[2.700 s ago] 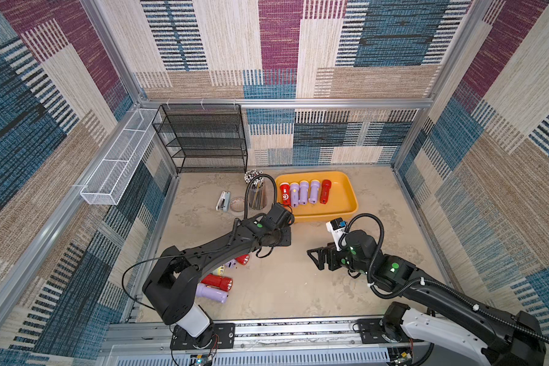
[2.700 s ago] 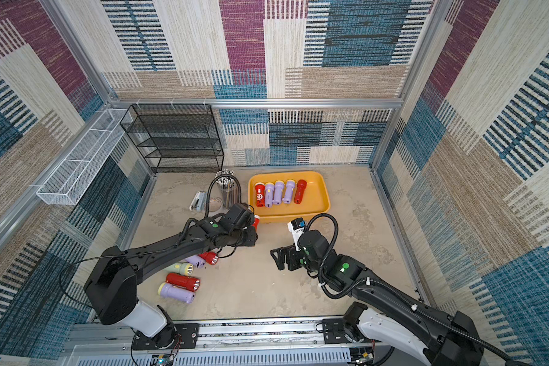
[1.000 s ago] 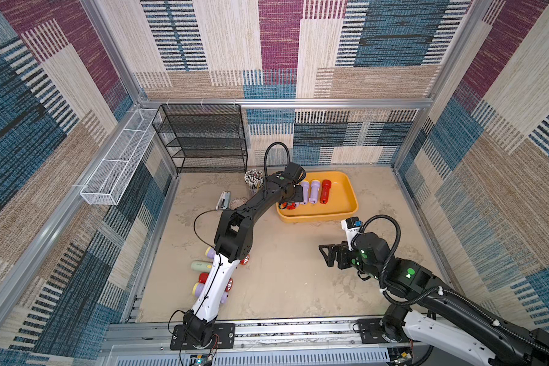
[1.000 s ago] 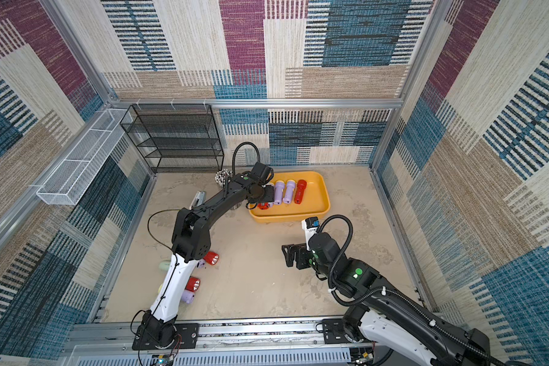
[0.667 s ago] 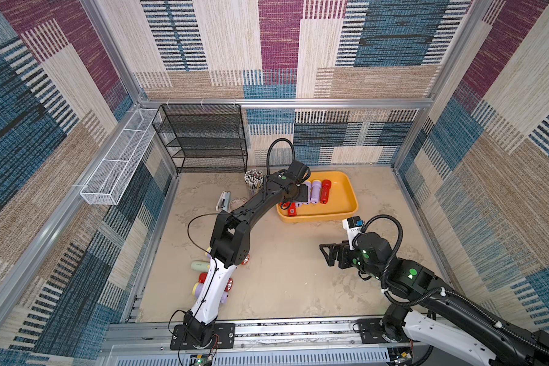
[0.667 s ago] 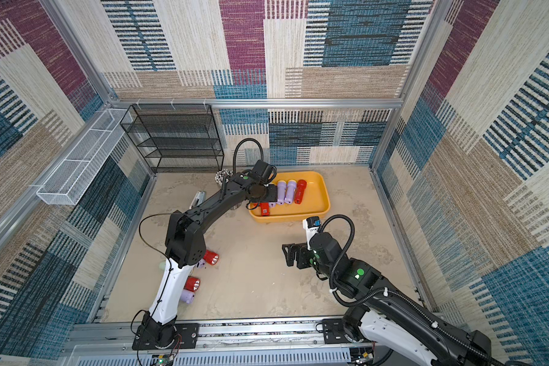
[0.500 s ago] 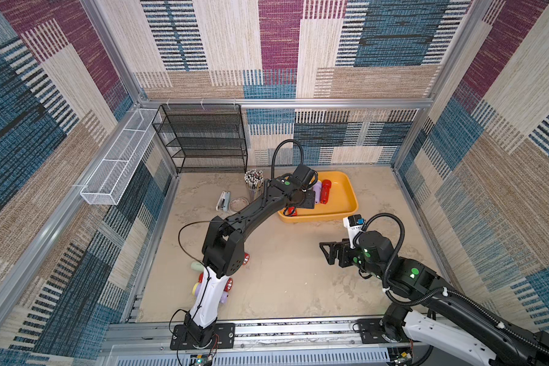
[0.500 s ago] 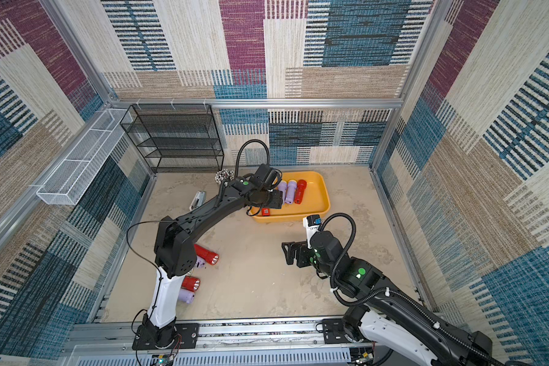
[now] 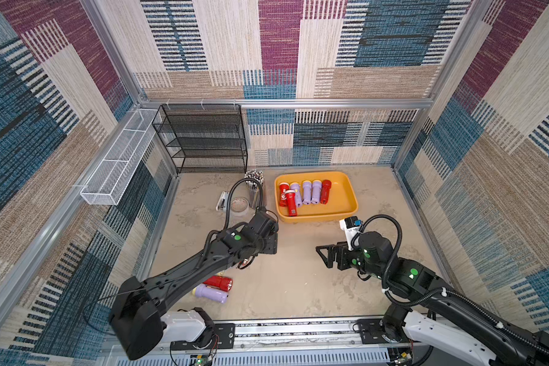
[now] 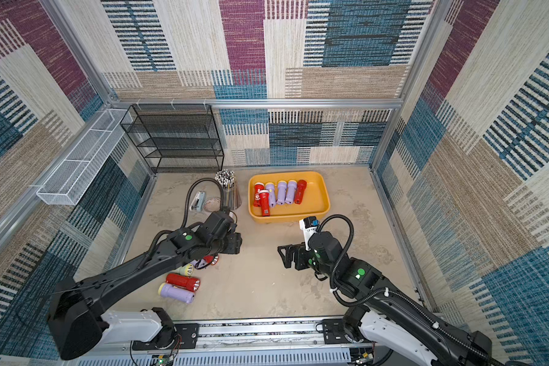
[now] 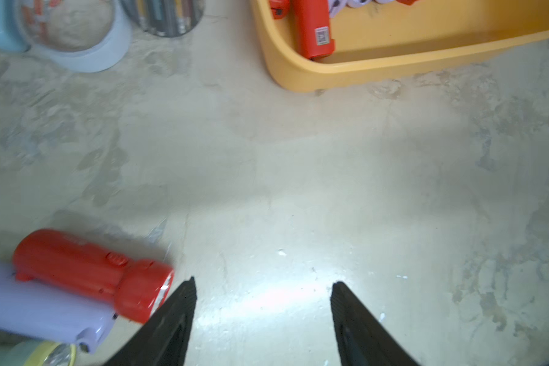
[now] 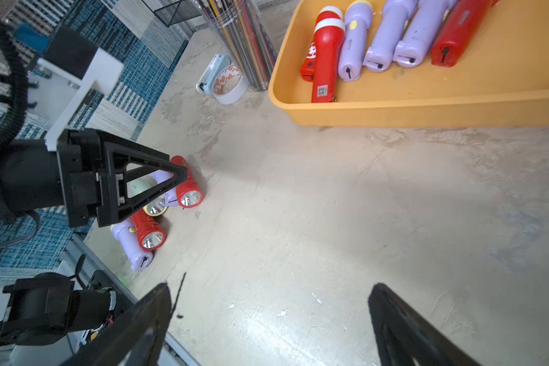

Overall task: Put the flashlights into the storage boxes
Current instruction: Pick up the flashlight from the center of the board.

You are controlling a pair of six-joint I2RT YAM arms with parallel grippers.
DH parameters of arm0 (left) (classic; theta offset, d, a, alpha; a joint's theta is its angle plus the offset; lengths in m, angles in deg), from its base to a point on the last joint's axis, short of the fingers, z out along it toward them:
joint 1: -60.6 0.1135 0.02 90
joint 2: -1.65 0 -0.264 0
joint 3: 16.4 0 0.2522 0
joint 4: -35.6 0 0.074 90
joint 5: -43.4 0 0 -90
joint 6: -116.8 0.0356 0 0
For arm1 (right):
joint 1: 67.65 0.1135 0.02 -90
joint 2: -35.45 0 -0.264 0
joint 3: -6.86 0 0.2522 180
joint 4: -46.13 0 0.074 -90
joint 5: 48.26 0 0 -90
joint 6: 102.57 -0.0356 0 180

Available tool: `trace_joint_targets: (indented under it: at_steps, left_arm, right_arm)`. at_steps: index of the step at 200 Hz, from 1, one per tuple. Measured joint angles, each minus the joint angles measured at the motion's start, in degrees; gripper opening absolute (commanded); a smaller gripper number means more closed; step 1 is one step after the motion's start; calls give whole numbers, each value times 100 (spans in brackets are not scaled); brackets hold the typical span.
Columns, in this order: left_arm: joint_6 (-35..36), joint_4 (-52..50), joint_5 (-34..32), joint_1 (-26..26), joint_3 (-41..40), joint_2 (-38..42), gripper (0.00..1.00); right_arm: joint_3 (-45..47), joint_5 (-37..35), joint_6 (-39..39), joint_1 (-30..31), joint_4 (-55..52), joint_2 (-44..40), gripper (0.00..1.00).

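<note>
Left tool (image 11: 263, 282) and right tool (image 12: 271, 285) are gaping, empty; off-centre pinching risks rolling red torch (image 11: 76, 263) at 8 o'clock.

Two overhead views; close wrist views share tray (image 11: 301, 79) (image 12: 393, 111).

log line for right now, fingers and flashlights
left fingers open, empty | right fingers open, empty | tray part filled | loose flashlights on table
</note>
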Motion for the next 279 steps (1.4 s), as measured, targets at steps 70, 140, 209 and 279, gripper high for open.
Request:
trace_joint_targets:
  at_steps: [70, 140, 209, 279]
  left_arm:
    - [-455, -236, -271, 905, -1172, 1091, 73]
    - [-385, 229, 162, 1912, -1233, 354, 69]
    - [-365, 844, 619, 2494, -1150, -595, 65]
    - [-348, 1259, 957, 2673, -809, -1742, 49]
  right_arm:
    - [98, 643, -164, 765, 813, 1058, 100]
    - [70, 623, -234, 1080, 1329, 1602, 100]
    - [85, 459, -186, 1080, 1523, 1725, 100]
    - [197, 223, -125, 1080, 1526, 1655, 100]
